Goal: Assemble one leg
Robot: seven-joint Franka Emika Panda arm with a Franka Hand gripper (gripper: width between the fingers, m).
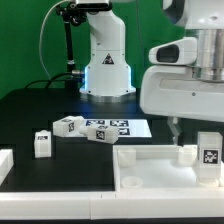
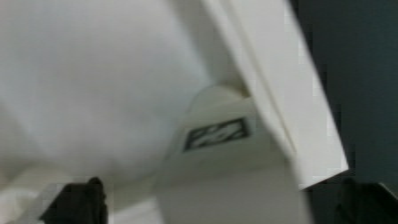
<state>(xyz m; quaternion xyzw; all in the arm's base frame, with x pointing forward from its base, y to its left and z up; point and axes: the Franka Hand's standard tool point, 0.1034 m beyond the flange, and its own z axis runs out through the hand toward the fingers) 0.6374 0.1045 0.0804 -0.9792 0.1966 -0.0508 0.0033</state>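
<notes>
A white leg (image 1: pixel 208 152) with a black-and-white tag stands on the large white tray-like panel (image 1: pixel 150 172) near its right end. In the wrist view a leg (image 2: pixel 217 133) with its tag showing lies between the fingers, against the panel's white rim (image 2: pixel 267 90). My gripper (image 1: pixel 178 134) hangs over the panel with that leg between its fingers. In the wrist view the gripper (image 2: pixel 219 205) is open. Its dark fingertips (image 2: pixel 75 200) stand wide apart with the white leg between them. It holds nothing.
Three loose legs lie on the black table at the exterior view's left: one (image 1: pixel 42 143), one (image 1: pixel 68 125) and one (image 1: pixel 100 133). The marker board (image 1: pixel 120 127) lies behind the panel. A white part (image 1: pixel 5 165) sits at the left edge. The robot base (image 1: pixel 105 70) stands at the back.
</notes>
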